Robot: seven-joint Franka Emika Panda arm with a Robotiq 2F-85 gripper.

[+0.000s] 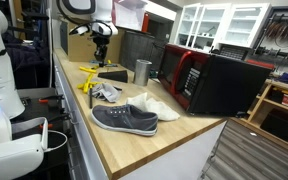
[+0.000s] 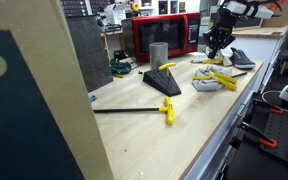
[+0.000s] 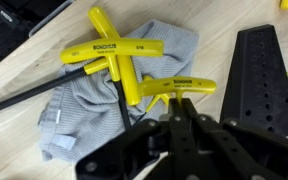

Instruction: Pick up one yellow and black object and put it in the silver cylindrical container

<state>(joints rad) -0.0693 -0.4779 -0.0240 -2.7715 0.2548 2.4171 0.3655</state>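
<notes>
The Robotiq gripper (image 3: 179,106) hangs above the wooden counter (image 1: 154,150) with its jaws drawn together. They pinch something. Several yellow and black T-handle hex keys lie just ahead of the fingertips in the wrist view. The nearest hex key (image 3: 176,88) is held between the fingertips. A larger hex key (image 3: 106,50) lies farther ahead, its black shaft running off to one side. The other keys rest on one crumpled grey cloth (image 3: 89,105) spread below the gripper. One black perforated stand (image 3: 266,75) lies beside the gripper, off the cloth. In an exterior view another hex key (image 2: 167,110) lies alone on the counter, well apart from the gripper (image 2: 216,50). The single silver cylindrical container (image 1: 142,71) stands upright in both exterior views, away from the gripper (image 1: 99,52) past the stand, near the one black and red microwave (image 1: 209,80). One grey shoe (image 1: 124,120) and one white cloth (image 1: 162,105) lie farther off.
</notes>
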